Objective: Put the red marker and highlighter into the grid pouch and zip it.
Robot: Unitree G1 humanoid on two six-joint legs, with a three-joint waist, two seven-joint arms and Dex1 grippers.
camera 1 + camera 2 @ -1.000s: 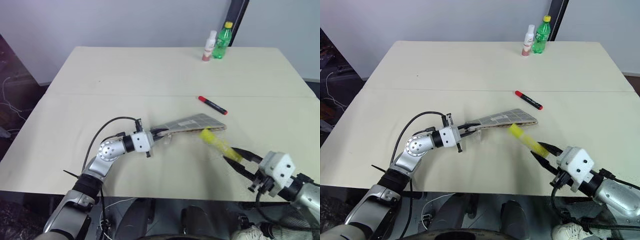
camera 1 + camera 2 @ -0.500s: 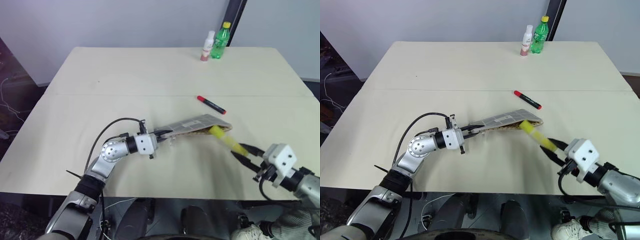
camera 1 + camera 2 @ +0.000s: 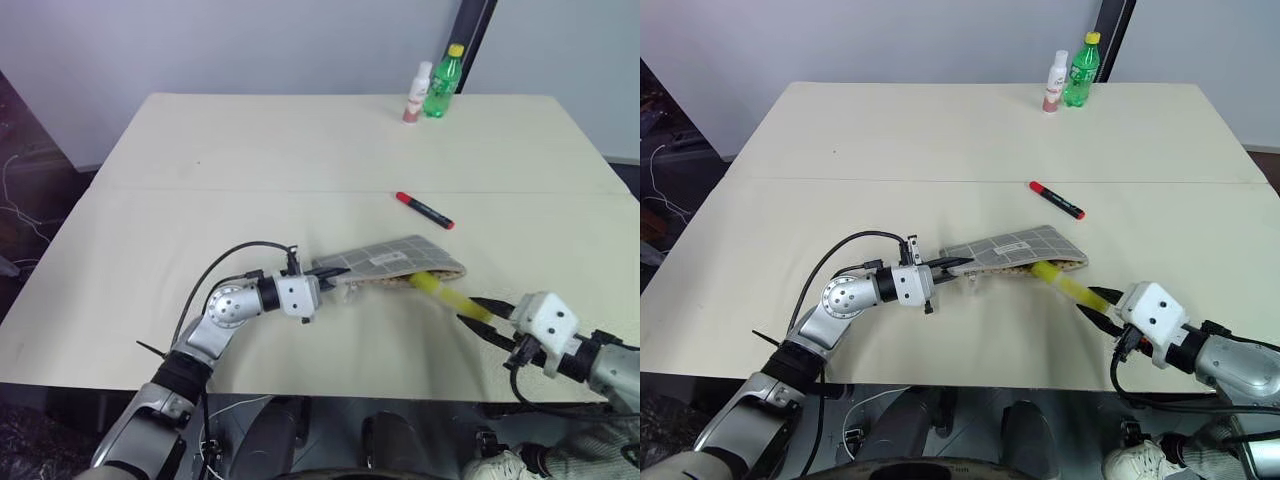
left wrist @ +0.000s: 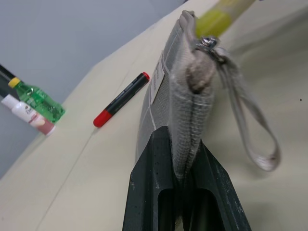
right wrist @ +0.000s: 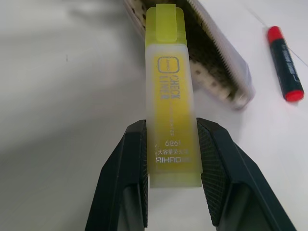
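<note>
highlighter advanced, tip at grid pouch's mouth, both jaws pinching

Grid pouch between both hands, marker behind (bottles farthest)

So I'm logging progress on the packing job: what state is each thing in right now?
Pouch: unzipped, one end pinched in left gripper.
Highlighter: capped, held by right gripper, tip at the pouch mouth.
Marker: capped, lying loose on table.
Two bottles: upright, capped.
</note>
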